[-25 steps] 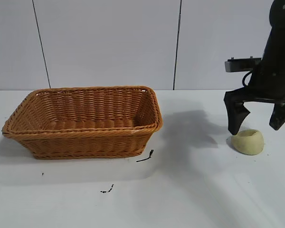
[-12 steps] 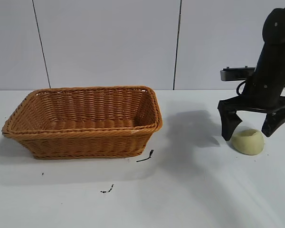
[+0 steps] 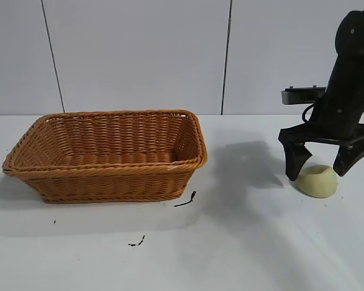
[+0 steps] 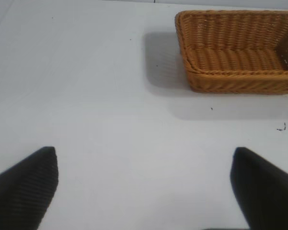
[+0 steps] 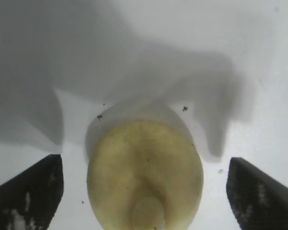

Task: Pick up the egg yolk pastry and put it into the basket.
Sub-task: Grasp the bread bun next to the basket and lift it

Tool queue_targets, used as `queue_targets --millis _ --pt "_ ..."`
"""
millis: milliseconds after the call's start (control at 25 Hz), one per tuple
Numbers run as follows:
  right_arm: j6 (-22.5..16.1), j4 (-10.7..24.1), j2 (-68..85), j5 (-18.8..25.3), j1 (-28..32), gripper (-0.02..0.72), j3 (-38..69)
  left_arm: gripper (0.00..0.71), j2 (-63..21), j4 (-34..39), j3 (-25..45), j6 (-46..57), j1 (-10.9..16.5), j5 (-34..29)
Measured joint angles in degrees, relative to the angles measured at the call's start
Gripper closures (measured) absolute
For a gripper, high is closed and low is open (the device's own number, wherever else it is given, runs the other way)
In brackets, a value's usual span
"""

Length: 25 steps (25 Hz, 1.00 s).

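Observation:
The egg yolk pastry (image 3: pixel 317 180) is a pale yellow dome lying on the white table at the right. It fills the right wrist view (image 5: pixel 145 175) between the two dark fingers. My right gripper (image 3: pixel 318 171) is open, straddling the pastry from above, one finger on each side, with gaps on both sides. The wicker basket (image 3: pixel 109 154) stands at the left of the table, with nothing in it; it also shows in the left wrist view (image 4: pixel 237 52). My left gripper (image 4: pixel 145 165) is open over bare table, away from the basket, and is not seen in the exterior view.
A small dark scrap (image 3: pixel 187 199) lies by the basket's front right corner, and another dark scrap (image 3: pixel 138 242) lies nearer the front. White table lies between basket and pastry. A panelled wall stands behind.
My right gripper has come down and shifted left, turning so its fingers now straddle the pastry. The pastry and basket have not moved.

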State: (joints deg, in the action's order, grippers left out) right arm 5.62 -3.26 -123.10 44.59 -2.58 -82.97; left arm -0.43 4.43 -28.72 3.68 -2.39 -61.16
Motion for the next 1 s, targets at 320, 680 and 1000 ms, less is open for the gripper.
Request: queue_targets --millis 320,680,1000 --pt "0.7 0.0 0.0 -0.4 0.0 0.075 0.0 0.014 0.0 0.0 0.0 0.0 0.0 0.0" --pt "0.9 -0.3 -1.5 0.7 0.0 0.075 0.0 0.014 0.0 0.0 0.0 0.0 0.0 0.0" --pt "0.9 -0.4 -1.5 2.4 0.0 0.348 0.0 0.014 0.0 0.0 0.0 0.0 0.0 0.0"
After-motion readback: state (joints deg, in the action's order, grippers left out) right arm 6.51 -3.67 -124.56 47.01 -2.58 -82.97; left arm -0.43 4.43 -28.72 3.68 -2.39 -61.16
